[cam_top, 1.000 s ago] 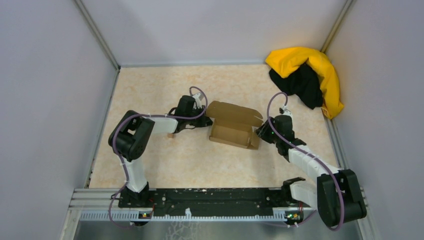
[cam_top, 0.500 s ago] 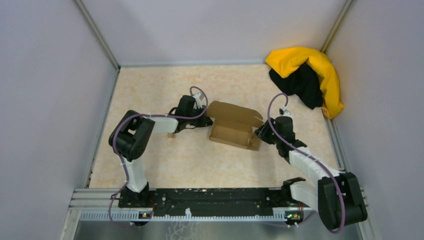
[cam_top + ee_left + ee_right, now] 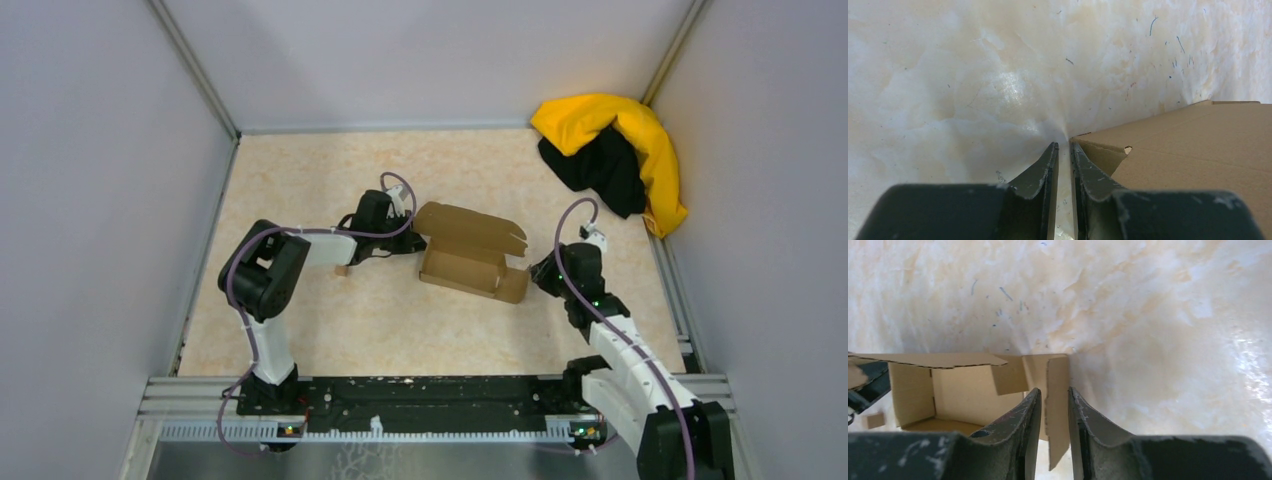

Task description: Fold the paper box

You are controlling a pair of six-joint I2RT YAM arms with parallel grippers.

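Black left gripper (image 3: pixel 1064 145) at L end of the plain brown cardboard paper box (image 3: pixel 470 262), jaws a slit, box corner just beside it (pinch unclear). Box lies betw. the arms, long axis L–R. Black right gripper (image 3: pixel 1054 389) at R end, jaws narrow astride the loose end flap (image 3: pixel 1058 375); can't tell if gripped.

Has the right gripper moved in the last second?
Yes. The right gripper has backed toward the near rail and slightly rightward, its jaws on a flap of the paper box.
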